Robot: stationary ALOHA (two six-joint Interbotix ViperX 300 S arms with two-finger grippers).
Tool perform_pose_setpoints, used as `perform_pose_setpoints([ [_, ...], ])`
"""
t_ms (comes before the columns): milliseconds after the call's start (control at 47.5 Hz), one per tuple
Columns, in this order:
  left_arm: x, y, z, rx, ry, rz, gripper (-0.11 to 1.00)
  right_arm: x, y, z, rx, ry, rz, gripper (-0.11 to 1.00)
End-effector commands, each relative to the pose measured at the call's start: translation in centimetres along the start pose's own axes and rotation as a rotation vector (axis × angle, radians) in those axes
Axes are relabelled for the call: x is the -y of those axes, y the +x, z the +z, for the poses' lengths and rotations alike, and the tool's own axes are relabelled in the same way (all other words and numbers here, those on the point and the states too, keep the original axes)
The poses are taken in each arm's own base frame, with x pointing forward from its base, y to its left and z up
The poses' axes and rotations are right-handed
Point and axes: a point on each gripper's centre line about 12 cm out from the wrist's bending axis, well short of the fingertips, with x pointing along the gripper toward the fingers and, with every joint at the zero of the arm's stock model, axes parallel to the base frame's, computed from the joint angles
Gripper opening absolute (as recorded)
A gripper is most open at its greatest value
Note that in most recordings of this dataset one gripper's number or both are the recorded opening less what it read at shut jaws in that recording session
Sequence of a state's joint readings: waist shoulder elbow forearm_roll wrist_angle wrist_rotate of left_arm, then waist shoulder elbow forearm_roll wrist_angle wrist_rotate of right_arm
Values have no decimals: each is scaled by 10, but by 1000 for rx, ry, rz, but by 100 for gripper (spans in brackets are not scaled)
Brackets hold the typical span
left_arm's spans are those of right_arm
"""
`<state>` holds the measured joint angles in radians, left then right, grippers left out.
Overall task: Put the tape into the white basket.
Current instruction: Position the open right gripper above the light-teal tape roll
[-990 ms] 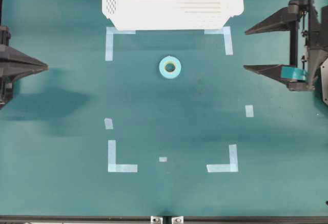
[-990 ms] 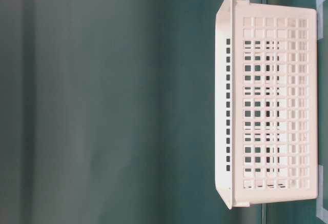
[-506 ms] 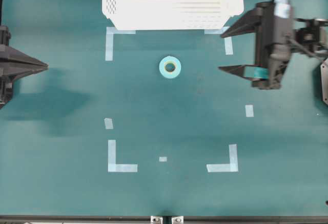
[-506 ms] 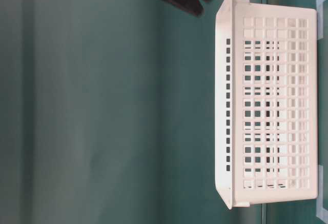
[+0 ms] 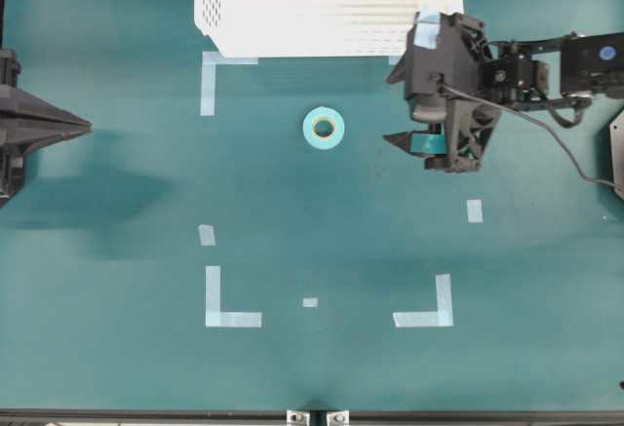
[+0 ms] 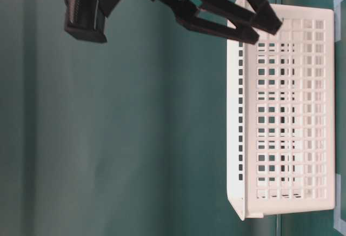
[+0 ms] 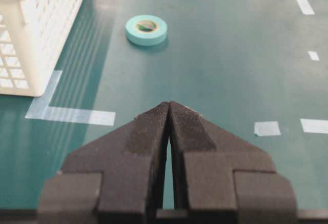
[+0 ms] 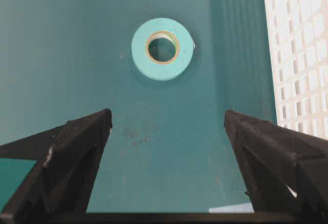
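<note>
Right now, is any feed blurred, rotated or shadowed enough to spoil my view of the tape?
Overhead: sharp, soft arm shadows at left, tape clear. Table-level: turned sideways, shows the white basket and right gripper, no tape. Left wrist: tape crisp. Right wrist: tape sharp, slight shadow, fingertips grainy.

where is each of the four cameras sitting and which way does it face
Overhead exterior: above the green table, looking straight down; left gripper at left edge, right gripper and arm at right.
Table-level exterior: low, picture turned sideways, facing the slotted white plastic basket; right gripper's fingers at top.
Left wrist: behind the shut left gripper, looking across the table.
Right wrist: above the table, between open fingers, facing down.
Shared: both wrist views show the small turquoise tape roll and the basket.
</note>
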<state>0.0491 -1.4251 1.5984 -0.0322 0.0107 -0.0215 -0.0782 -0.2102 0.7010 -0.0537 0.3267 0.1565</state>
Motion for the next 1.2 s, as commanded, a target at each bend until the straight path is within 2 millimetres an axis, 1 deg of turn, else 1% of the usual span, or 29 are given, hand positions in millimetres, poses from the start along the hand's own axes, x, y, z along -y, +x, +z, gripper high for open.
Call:
perform_pose_setpoints([
  [0, 1, 0, 5, 14, 5, -3, -11, -1, -3, 13, 31, -4, 0, 99],
  [316, 0, 0, 5, 14, 3, 0, -11, 0, 15, 13, -30, -1, -9, 99],
  [527, 0, 0, 6, 16, 2, 4, -11, 2, 23, 21, -51, 92, -22, 99],
  [737, -1, 0, 6, 16, 0, 7, -11, 2, 35, 23, -59, 104, -25, 99],
  [927, -2, 0, 6, 16, -4, 16, -11, -1, 46, 30, -64, 102, -22, 99],
  [1180, -3, 0, 6, 15, -9, 24, -11, -1, 60, 22, -97, 93, -26, 99],
])
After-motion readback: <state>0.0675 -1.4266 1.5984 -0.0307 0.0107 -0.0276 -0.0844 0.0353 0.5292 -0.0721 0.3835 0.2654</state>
